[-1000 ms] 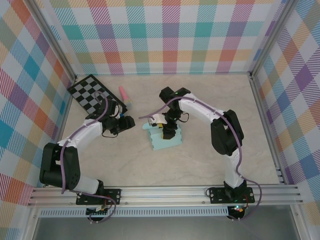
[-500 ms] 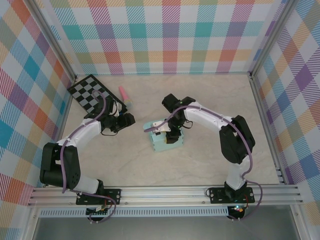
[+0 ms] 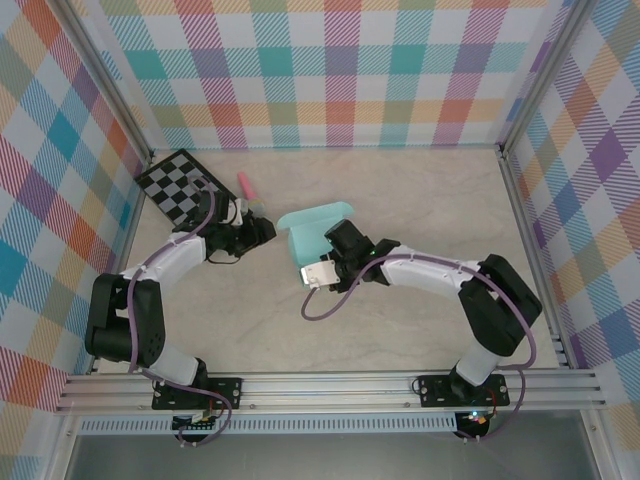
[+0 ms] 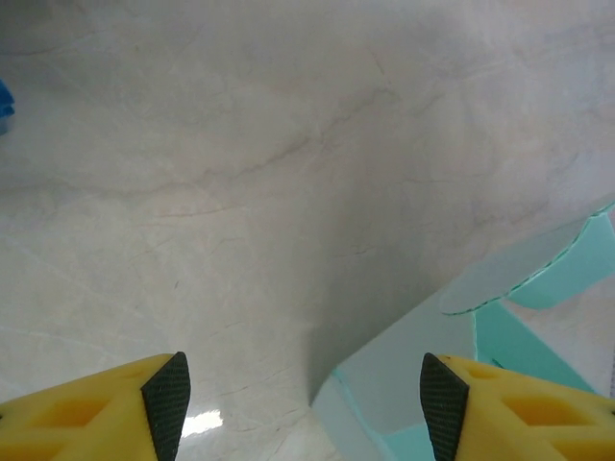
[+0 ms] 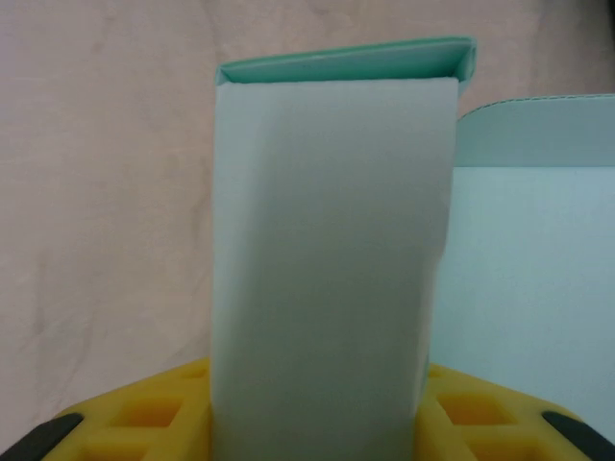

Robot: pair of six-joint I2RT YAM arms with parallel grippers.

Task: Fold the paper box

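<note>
Clearly, the far-left corner of the counter (image 3: 400, 190) carried a checkerboard (image 3: 180, 188), with a small pink item (image 3: 244, 184) just beside it. My left fingers (image 3: 264, 230) hung low over bare counter toward that side, spread apart with nothing between them; from my left wrist I saw a rounded flap (image 4: 524, 269) of the paper box (image 3: 312, 228) near my right-hand pad.

The box sat near the middle of the counter, tilted, one curved flap pointing at the far edge. My right fingers (image 3: 338, 243) were pinched on one upright pale panel (image 5: 332, 259), which filled the gap between them.

I judged the card light and thin: stiff along its creases, floppy across the open flaps, quick to dent under a hard pinch. A hold close to a fold line on a flat panel looked safest; the loose flaps would merely bend away.
</note>
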